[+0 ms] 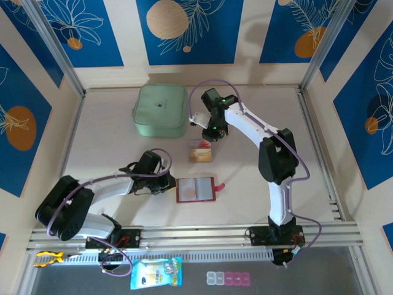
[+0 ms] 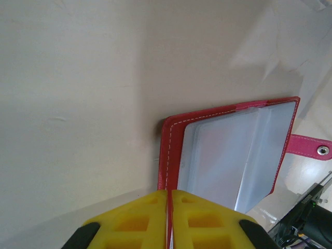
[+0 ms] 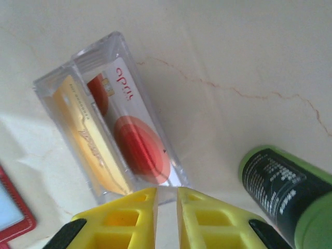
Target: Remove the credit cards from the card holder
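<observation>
The pale, faintly veined worktop point(image 1: 110, 141) carries a mint-green square zipped case point(image 1: 161, 110) at the back, left of centre. In front of it, nearer the arms, the small red leather-like folding card holder point(image 1: 196, 189) lies open and flat. Its clear inner pockets point(image 2: 228, 150) face up.

The left claw point(image 1: 171, 182) sits at the holder's left edge. In the left wrist view its yellow fingers point(image 2: 168, 196) are pressed together on the red stitched cover.

Between the holder and the green case stands a clear plastic box-like stand point(image 1: 202, 151), with the right claw point(image 1: 212, 134) just behind it. The two credit cards are in this stand point(image 3: 98, 45), side by side on edge and apart from the holder. One is an orange-tan card point(image 3: 93, 145); the other is a pale card with red discs point(image 3: 137, 140).

The right claw's fingers point(image 3: 167, 192) leave a slim gap. The stand's corner runs into that gap, but I cannot tell whether they grip it.

The holder's little red strap tab point(image 2: 308, 147) sticks out from its right edge, snap showing.
</observation>
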